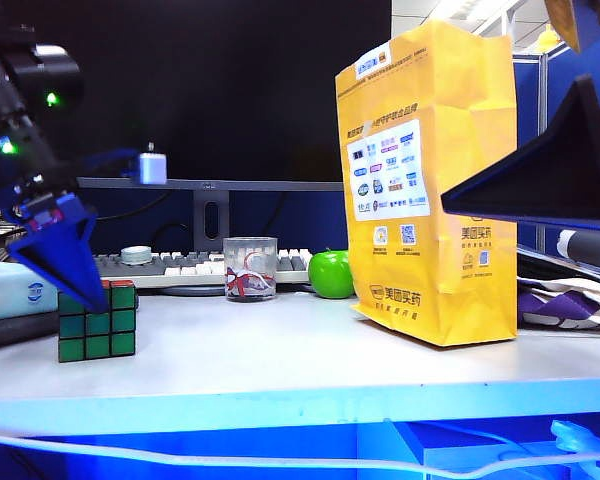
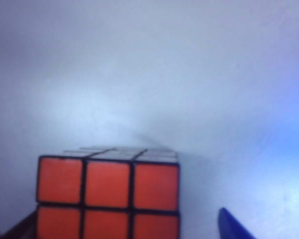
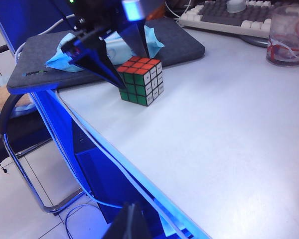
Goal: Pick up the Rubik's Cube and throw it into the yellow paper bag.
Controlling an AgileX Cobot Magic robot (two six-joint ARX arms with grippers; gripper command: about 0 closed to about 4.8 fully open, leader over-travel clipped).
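Note:
The Rubik's Cube stands on the white table near its front left corner, green face toward the exterior camera and red face on top. My left gripper hangs open directly over the cube, tips down. One blue finger and one dark finger straddle the cube with clear gaps. The tall yellow paper bag stands upright at the right, mouth open upward. My right gripper hovers high at the right, in front of the bag, its fingers pressed together on nothing.
A clear plastic cup, a green apple and a keyboard sit behind, between cube and bag. A dark mat with a blue tissue pack lies left of the cube. The table's front edge runs close by.

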